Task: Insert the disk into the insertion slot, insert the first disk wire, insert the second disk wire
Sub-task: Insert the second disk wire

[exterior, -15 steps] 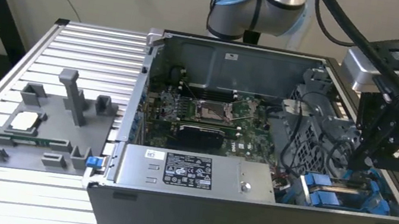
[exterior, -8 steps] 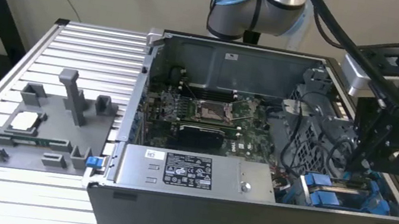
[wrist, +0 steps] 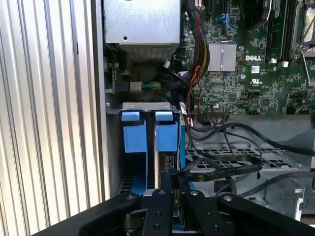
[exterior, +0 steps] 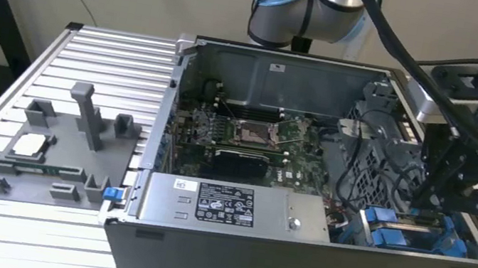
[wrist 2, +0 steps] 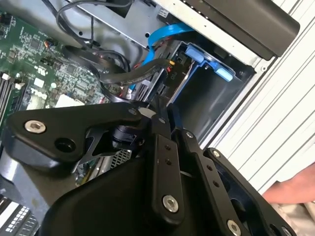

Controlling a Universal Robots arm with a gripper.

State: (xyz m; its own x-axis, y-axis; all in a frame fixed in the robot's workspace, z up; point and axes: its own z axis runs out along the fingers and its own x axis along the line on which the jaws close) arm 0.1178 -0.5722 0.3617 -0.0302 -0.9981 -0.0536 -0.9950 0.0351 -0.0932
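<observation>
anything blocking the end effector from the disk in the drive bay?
Nothing solid that shows. The end effector hangs right above the blue-framed disk in its slot. Loose black cables run beside it, over the perforated cage, close to the fingers.

Open computer case (exterior: pixel 229 262) sits on a slatted metal table (exterior: pixel 107 55), green motherboard (exterior: pixel 248 139) showing inside, and a grey power supply box (exterior: pixel 227 208) with a sticker runs along the near edge. On the exterior view's left, just beside the case, there's a grey plastic fixture (exterior: pixel 64 149).
</observation>
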